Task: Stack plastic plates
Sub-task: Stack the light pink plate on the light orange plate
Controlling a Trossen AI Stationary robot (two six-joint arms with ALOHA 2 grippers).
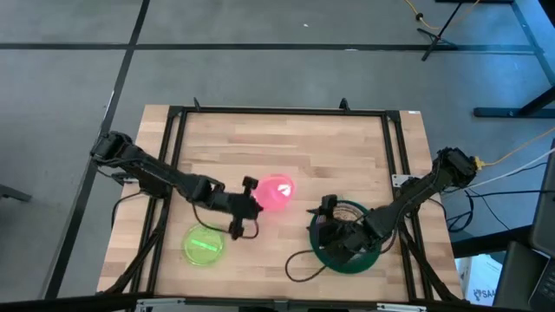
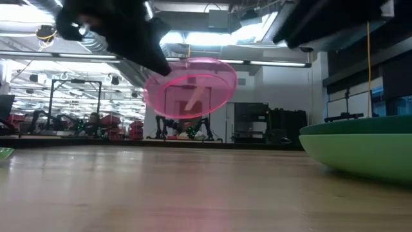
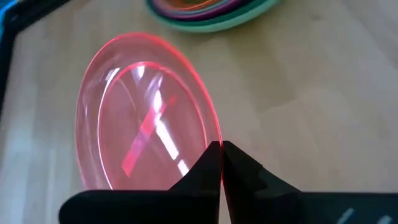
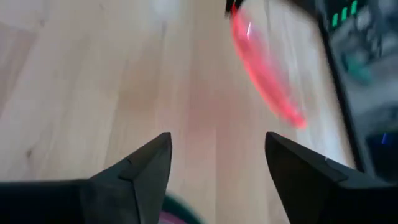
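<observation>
Overhead view of a light wooden table (image 1: 286,147) w/ a black frame, two dark robot arms reaching in from either side.

Left arm comes in from the table's left edge. Its left gripper (image 1: 249,206) sits near the table centre, closed on the rim of a small translucent pink round plastic plate (image 1: 276,191). In the left wrist view the two dark fingers (image 3: 208,171) are pinched together on the plate's edge (image 3: 146,118). From table height the pink plate (image 2: 190,87) is lifted clear of the tabletop and tilted, w/ the room showing through it.

A small translucent yellow-green round plastic plate (image 1: 204,246) lies flat on the table near the front left corner, apart from both grippers.

Right arm comes in from the right edge. Its right gripper (image 1: 329,225) hovers over a stack of plates (image 1: 368,260) at front right; the bottom one is a large opaque dark green plate, w/ other colours only partly visible under the arm. Right wrist view shows its fingers (image 4: 140,171) spread apart, holding nothing, w/ the pink plate (image 4: 267,71) blurred beyond them. The stack also shows at table height (image 2: 367,148) on the right, well apart from the pink plate.
</observation>
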